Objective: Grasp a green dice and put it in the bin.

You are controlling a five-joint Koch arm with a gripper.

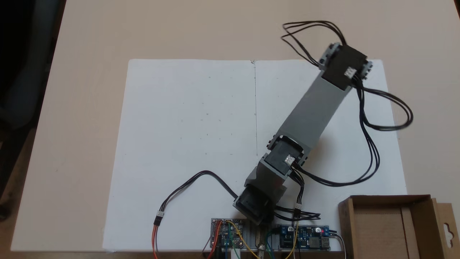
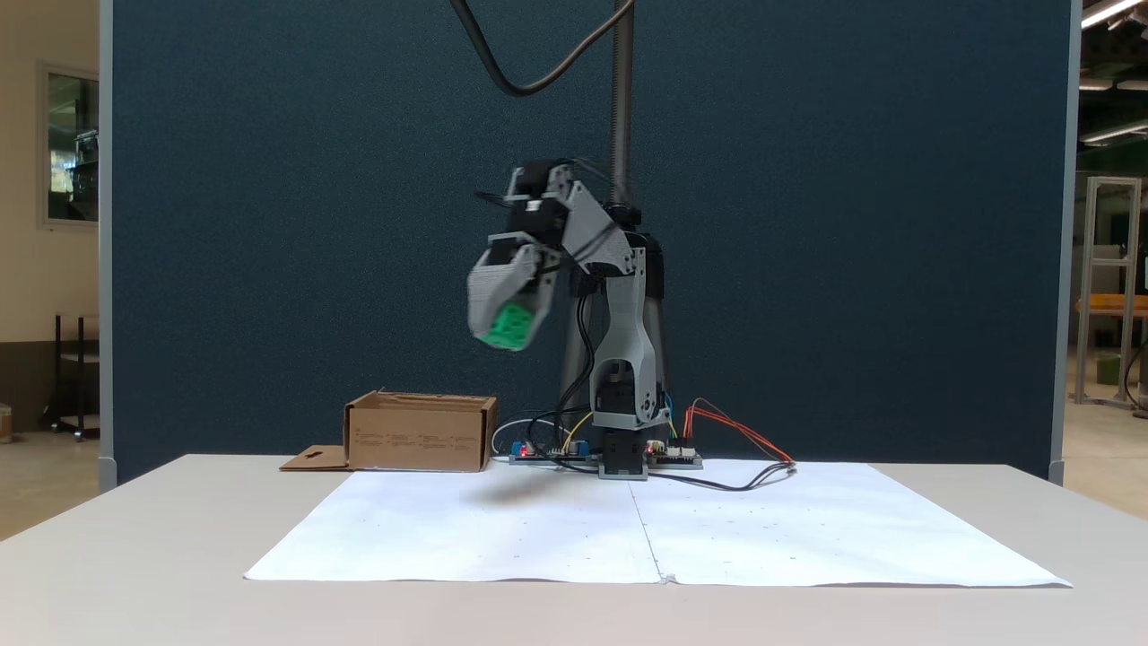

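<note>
High above the table (image 2: 179,538), in a fixed view from the front, I see the claw (image 2: 504,336) pointing downward with its fingers clamped on the green dice (image 2: 508,325); the cube sits between the tips, its lower end poking out beneath them. Motion blur smears the claw, so I cannot read the pips.

Below the claw and off to its left in that view, the bin (image 2: 420,434) stands on the table, well apart from the dice, its flap lying flat on the far left side. Directly below the claw lie the white paper sheets (image 2: 502,538), carrying a soft shadow.

Behind and to the right of the claw in the front view, the arm's grey links rise from the base (image 2: 622,453), which has circuit boards (image 2: 668,456) on either side of it.

From the fixed view looking down, I see the arm (image 1: 309,111) stretched diagonally over the paper (image 1: 187,144), the bin (image 1: 388,230) at the lower right corner with its keyhole flap at the frame edge, and black cables (image 1: 388,108) looping beside the arm.
</note>
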